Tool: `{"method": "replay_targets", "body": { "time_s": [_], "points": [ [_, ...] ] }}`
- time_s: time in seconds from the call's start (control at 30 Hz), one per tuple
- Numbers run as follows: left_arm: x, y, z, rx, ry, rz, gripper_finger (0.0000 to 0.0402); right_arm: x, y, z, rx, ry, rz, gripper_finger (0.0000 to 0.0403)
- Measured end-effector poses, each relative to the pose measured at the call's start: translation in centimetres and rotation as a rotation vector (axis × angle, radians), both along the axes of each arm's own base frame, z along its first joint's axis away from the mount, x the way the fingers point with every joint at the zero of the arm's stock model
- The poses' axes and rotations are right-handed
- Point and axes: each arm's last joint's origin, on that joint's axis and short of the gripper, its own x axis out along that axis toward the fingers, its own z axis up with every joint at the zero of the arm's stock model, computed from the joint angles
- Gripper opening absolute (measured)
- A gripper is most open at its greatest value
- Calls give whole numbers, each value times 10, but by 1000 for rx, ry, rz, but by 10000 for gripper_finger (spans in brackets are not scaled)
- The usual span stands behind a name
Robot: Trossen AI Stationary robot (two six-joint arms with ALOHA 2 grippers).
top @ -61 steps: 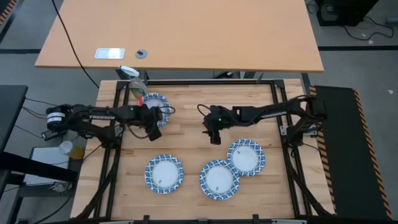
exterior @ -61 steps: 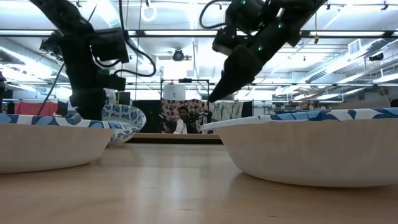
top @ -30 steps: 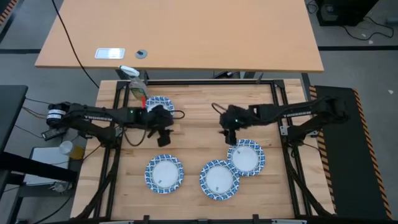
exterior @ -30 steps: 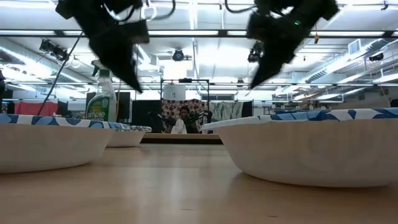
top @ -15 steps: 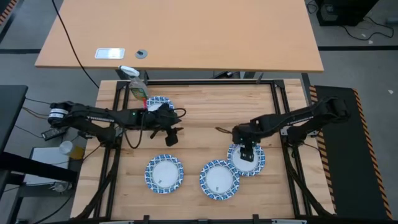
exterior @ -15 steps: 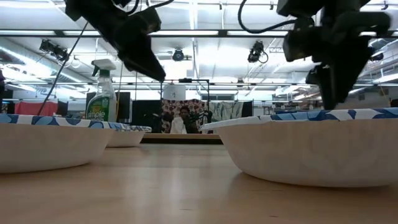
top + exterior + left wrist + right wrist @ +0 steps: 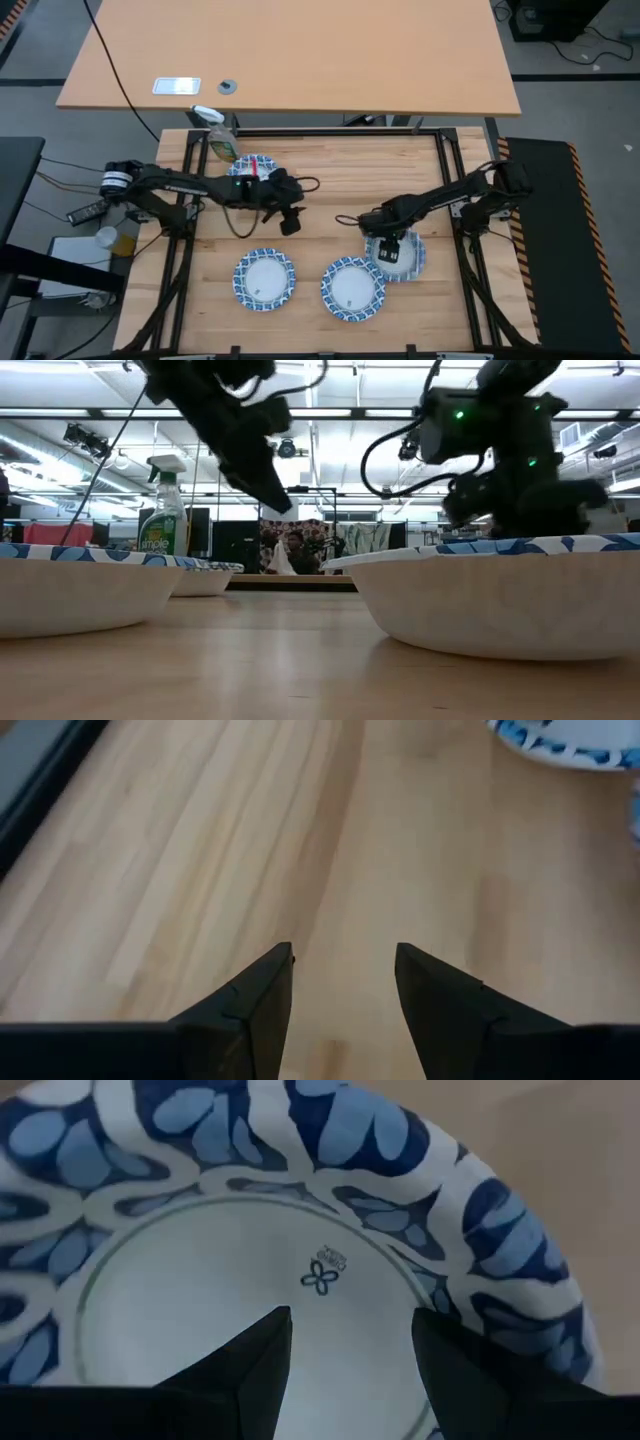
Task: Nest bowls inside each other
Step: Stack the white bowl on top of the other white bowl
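Note:
Several white bowls with blue patterned rims rest on their bases on the wooden table (image 7: 320, 165). One bowl (image 7: 250, 165) sits far left, one (image 7: 265, 278) near left, one (image 7: 352, 288) near the middle, one (image 7: 417, 260) at the right. My right gripper (image 7: 350, 1330) points down over the right bowl's white centre (image 7: 220, 1295) with its fingers open. My left gripper (image 7: 343, 970) is open above bare wood, to the right of the far-left bowl (image 7: 560, 740), slanting down (image 7: 290, 224).
A green spray bottle (image 7: 222, 143) stands at the table's far left corner, beside the far-left bowl. A black frame (image 7: 330, 131) runs around the table. Bare wood lies between the two arms in the table's middle. The right and middle bowls nearly touch.
My right gripper has gone toward the near edge and down, tipping from a slant to point straight down over the right bowl. My left gripper has slid toward the table's right, away from the far-left bowl. The far-left bowl has gone from tilted to flat on the table; no other bowl has moved.

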Motion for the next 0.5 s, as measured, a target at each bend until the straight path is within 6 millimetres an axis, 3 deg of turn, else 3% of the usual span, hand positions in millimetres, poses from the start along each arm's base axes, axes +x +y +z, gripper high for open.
{"method": "replay_targets", "body": {
  "time_s": [0.17,0.3,0.5],
  "points": [
    [16,6,-3,63,34,-50,181,22,-24,-3,-257,-158,-11,217],
    [21,11,-12,103,65,-79,181,36,-40,3,-327,-310,32,217],
    [22,18,-20,105,99,-97,181,17,-47,53,-402,-435,29,217]
  ]
}}
